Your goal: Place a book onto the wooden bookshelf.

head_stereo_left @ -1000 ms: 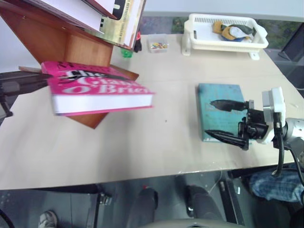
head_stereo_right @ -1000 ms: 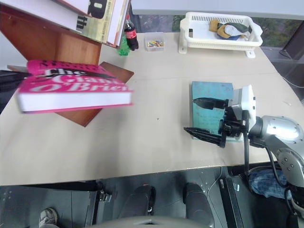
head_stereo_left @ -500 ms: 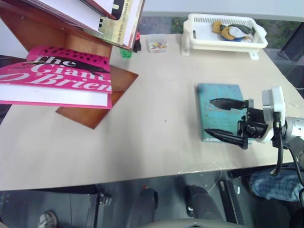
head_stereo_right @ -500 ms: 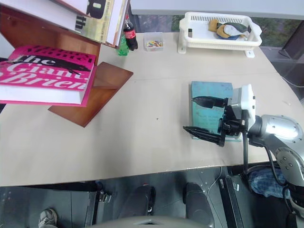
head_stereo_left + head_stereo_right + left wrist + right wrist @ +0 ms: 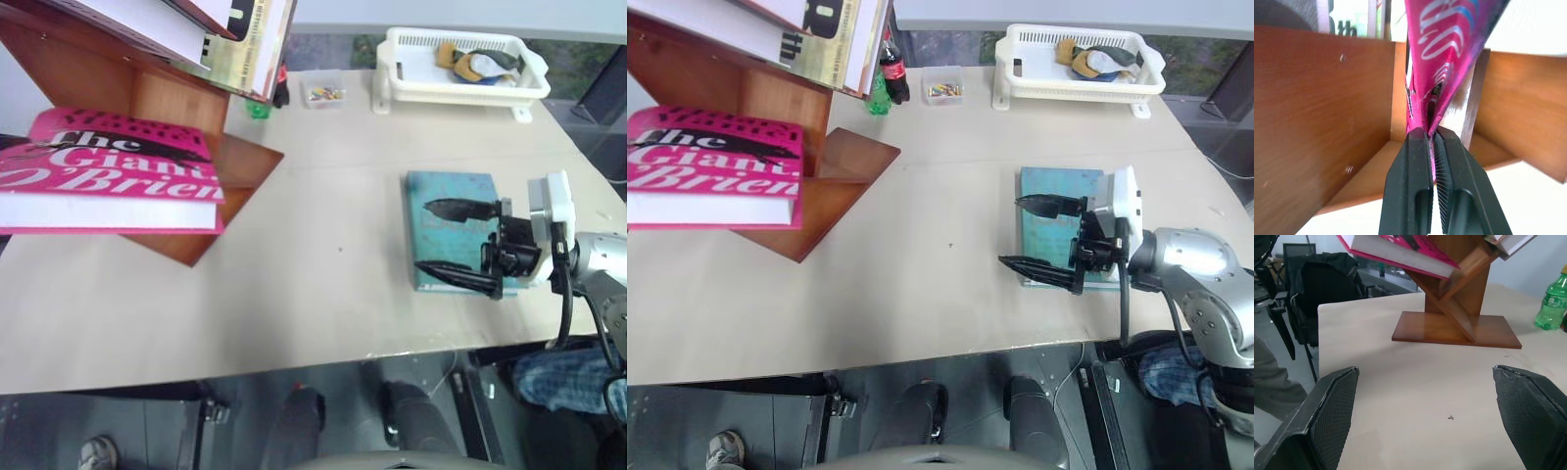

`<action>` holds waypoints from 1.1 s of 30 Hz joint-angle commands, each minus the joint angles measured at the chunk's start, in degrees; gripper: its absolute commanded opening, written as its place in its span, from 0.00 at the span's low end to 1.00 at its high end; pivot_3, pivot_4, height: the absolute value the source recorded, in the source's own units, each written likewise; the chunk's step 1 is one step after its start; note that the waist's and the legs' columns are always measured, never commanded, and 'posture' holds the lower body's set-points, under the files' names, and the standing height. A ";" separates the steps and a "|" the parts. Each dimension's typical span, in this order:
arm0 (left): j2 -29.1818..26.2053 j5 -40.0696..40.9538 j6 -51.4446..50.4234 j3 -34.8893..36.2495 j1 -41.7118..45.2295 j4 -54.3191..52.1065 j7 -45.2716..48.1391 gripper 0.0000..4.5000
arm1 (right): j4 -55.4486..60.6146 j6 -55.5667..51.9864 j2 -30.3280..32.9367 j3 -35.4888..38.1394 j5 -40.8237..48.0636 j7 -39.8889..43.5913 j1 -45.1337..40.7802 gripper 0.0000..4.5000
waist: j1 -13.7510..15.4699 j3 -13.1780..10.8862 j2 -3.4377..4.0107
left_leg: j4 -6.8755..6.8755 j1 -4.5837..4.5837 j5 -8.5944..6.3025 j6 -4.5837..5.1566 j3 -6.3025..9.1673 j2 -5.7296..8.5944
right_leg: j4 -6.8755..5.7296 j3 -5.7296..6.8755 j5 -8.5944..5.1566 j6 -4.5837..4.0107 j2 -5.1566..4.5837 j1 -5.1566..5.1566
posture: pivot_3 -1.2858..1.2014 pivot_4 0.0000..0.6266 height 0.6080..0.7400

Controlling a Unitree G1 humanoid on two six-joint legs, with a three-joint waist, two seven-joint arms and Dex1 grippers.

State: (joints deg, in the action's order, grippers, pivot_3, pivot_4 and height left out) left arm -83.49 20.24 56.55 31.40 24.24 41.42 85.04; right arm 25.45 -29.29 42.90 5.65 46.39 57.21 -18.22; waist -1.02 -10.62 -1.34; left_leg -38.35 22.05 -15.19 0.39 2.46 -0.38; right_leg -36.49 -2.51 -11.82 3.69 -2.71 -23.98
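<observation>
While the pink book (image 5: 108, 176) is pinched by the left gripper (image 5: 1431, 147), held flat, long axis level, before the wooden bookshelf (image 5: 147, 98), the right gripper (image 5: 460, 245) is spread wide and empty over the teal book (image 5: 446, 201), well apart.

The book (image 5: 108, 171) runs off the picture's left edge, as does the wooden bookshelf (image 5: 147, 98) at the top; the basket's (image 5: 460, 83) contents are indistinct.
</observation>
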 commanded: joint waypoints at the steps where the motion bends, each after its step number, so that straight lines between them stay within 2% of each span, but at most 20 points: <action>1: -3.96 -5.95 -0.31 3.64 -1.80 1.72 -5.77 0.01 | 0.20 1.52 -0.83 -0.02 -0.47 1.08 -1.71 1.00 | 0.00 0.00 0.00 | 0.00 0.00 0.00 0.00 -0.01 0.00 | 0.00 0.00 0.00 0.01 0.00 0.00 | 0.52 0.24 1.00; 6: -4.82 -13.57 -3.78 -1.10 -1.66 3.72 -15.14 0.01 | 2.37 4.24 -2.63 0.42 -2.31 -0.04 -1.56 1.00 | 0.20 0.01 -0.03 | 0.00 -0.01 0.00 0.00 -0.04 0.01 | -0.03 -0.02 -0.10 0.17 0.00 0.01 | 0.52 0.24 1.00; 11: -2.29 -20.17 -8.60 -11.34 4.15 3.10 -23.19 0.01 | 8.95 9.09 -5.78 0.39 -4.84 -3.54 -2.72 1.00 | 0.43 0.02 -0.03 | 0.00 -0.02 0.00 0.00 -0.05 0.02 | -0.15 -0.03 -0.10 0.16 0.00 -0.03 | 0.52 0.24 1.00; 22: 0.28 -25.12 -10.92 -20.99 11.48 3.92 -28.34 0.01 | 12.83 4.99 -12.37 -1.02 1.57 -13.26 -4.82 1.00 | 1.81 0.15 0.10 | -0.12 -0.37 0.12 -0.02 -0.52 -0.38 | -0.60 0.13 -0.26 -0.03 -0.03 0.28 | 0.52 0.24 1.00; 26: 0.49 -26.00 -10.77 -22.60 12.28 4.12 -29.52 0.01 | 13.23 4.39 -12.54 -1.50 1.99 -14.07 -4.67 1.00 | 2.14 0.25 0.19 | -0.14 -0.35 0.16 -0.03 -0.54 -0.41 | -0.67 0.19 -0.26 -0.04 -0.03 0.28 | 0.52 0.24 1.00; 33: 4.66 -28.12 -14.14 -26.21 15.69 0.67 -30.96 0.01 | 13.12 4.62 -12.34 -2.20 2.44 -14.17 -4.20 1.00 | 3.18 0.43 0.44 | -0.15 -0.35 0.19 0.00 -0.55 -0.45 | -0.70 0.26 -0.27 -0.04 -0.06 0.38 | 0.52 0.24 1.00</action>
State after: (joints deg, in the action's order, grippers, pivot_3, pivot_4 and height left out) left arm -80.28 -5.78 44.53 7.90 39.63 43.40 54.91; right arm 36.49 -25.00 30.33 2.98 48.11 43.27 -22.08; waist 2.16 -10.18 -0.90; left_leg -38.50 21.70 -15.00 0.39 1.89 -0.85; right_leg -37.19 -2.24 -12.09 3.65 -2.77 -23.59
